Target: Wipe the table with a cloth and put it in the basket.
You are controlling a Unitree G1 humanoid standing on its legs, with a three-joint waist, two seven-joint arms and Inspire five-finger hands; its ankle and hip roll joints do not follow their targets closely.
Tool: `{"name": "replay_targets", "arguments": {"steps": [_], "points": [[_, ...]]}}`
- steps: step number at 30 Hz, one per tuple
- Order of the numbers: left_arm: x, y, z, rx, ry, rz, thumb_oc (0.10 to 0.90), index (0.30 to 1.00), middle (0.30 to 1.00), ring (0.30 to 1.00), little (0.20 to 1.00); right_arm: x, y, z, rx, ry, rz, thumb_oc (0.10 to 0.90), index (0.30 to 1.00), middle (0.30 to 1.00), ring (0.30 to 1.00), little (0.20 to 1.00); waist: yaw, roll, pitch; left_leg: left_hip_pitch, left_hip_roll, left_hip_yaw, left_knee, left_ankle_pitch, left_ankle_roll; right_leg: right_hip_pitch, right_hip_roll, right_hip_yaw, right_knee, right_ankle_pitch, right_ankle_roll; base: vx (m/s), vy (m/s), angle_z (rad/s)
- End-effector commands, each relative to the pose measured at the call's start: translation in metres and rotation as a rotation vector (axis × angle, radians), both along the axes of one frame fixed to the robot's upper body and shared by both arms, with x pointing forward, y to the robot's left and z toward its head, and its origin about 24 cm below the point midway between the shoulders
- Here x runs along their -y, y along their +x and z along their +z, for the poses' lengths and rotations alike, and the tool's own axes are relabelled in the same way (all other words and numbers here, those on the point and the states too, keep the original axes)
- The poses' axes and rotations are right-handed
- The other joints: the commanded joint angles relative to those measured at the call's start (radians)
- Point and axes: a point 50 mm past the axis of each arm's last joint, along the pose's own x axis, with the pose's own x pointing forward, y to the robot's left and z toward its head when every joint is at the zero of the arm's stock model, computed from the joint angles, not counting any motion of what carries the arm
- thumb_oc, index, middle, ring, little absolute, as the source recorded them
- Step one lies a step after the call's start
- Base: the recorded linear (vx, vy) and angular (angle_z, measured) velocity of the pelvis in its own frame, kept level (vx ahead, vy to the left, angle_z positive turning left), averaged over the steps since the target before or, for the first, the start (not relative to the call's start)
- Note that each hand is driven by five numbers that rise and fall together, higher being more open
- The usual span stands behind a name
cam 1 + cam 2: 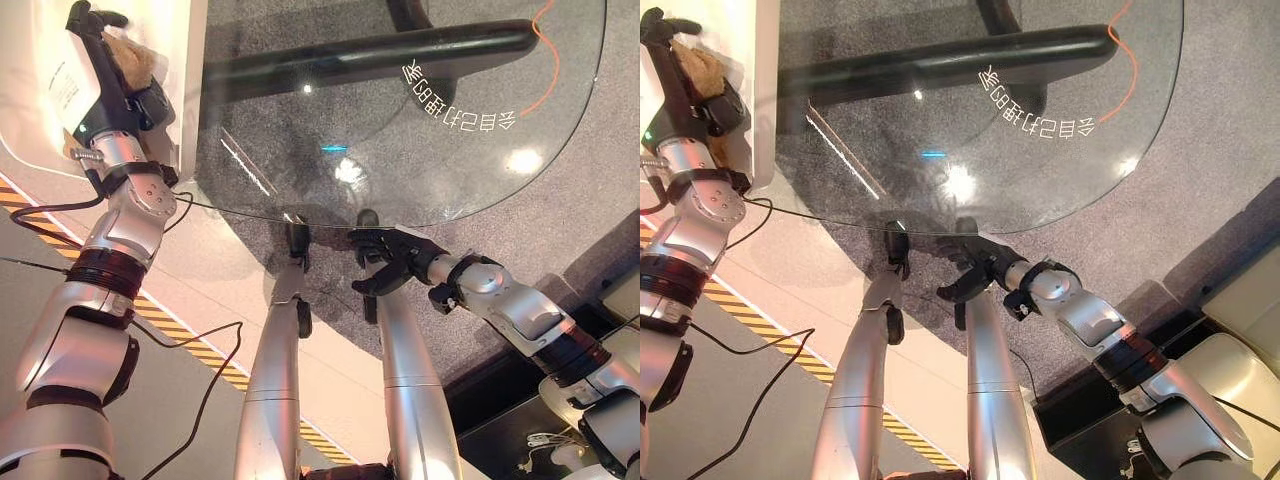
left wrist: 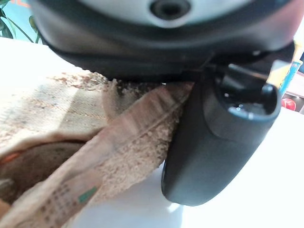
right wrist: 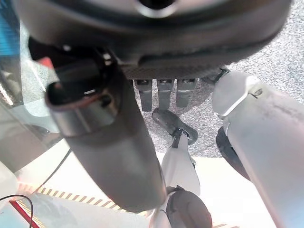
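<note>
So your left hand (image 1: 95, 75) is way off to the left of the glass table (image 1: 480, 150), in the white basket (image 1: 30, 120), and it's got the cloth (image 2: 85, 142) bunched up in it. In the left wrist view the tan fabric is between the thumb and the palm, but the fingers are opening, which makes sense if you want to let go of it. The cloth isn't touching the glass at all right now, so I'd guess you're done wiping and at the drop-off. The basket is right there, with your left hand in it. Your right hand (image 1: 392, 258) is just hanging at the near rim of the table, fingers loosely relaxed and holding nothing, basically parked out of the way. That's probably fine, just watch that it doesn't bump the glass edge when you swing the other arm.
</note>
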Motion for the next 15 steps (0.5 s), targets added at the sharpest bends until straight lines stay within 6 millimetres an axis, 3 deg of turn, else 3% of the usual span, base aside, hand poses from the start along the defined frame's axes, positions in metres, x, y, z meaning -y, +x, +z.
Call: {"name": "replay_targets", "arguments": {"steps": [1, 5, 8, 15], "points": [[0.003, -0.01, 0.021, 0.122, 0.093, -0.03, 0.8, 0.9, 0.9, 0.9, 0.9, -0.017, -0.015, -0.004, 0.013, 0.1, 0.078, 0.8, 0.9, 0.9, 0.9, 0.9, 0.014, 0.003, -0.026, 0.049, -0.038, 0.042, 0.056, -0.09, 0.017, 0.051, 0.055, 0.024, -0.133, 0.075, 0.032, -0.01, -0.034, 0.0], [0.004, -0.014, 0.02, 0.148, 0.185, -0.005, 0.8, 0.9, 0.9, 0.9, 0.9, -0.017, -0.018, -0.006, 0.019, 0.111, 0.077, 0.8, 0.9, 0.9, 0.9, 0.9, 0.017, 0.003, -0.026, 0.071, -0.038, 0.038, 0.043, -0.089, 0.02, 0.07, 0.056, 0.024, -0.14, 0.074, 0.033, -0.01, -0.042, 0.01], [0.001, -0.017, 0.015, 0.155, 0.158, -0.015, 0.8, 0.9, 0.9, 0.9, 0.9, -0.017, -0.02, -0.008, 0.026, 0.112, 0.081, 0.8, 0.9, 0.9, 0.9, 0.9, 0.02, 0.007, -0.026, 0.091, -0.037, 0.038, 0.031, -0.088, 0.021, 0.089, 0.058, 0.021, -0.142, 0.067, 0.031, -0.01, -0.016, 0.0], [-0.012, -0.029, -0.008, 0.099, 0.154, -0.026, 0.8, 0.9, 0.9, 0.9, 0.9, -0.017, -0.032, -0.02, 0.023, 0.116, 0.094, 0.8, 0.9, 0.9, 0.9, 0.9, 0.033, 0.019, -0.026, 0.185, -0.043, 0.03, 0.003, -0.091, 0.025, 0.176, 0.061, 0.013, -0.151, 0.047, 0.032, -0.02, -0.048, -0.01]]}}
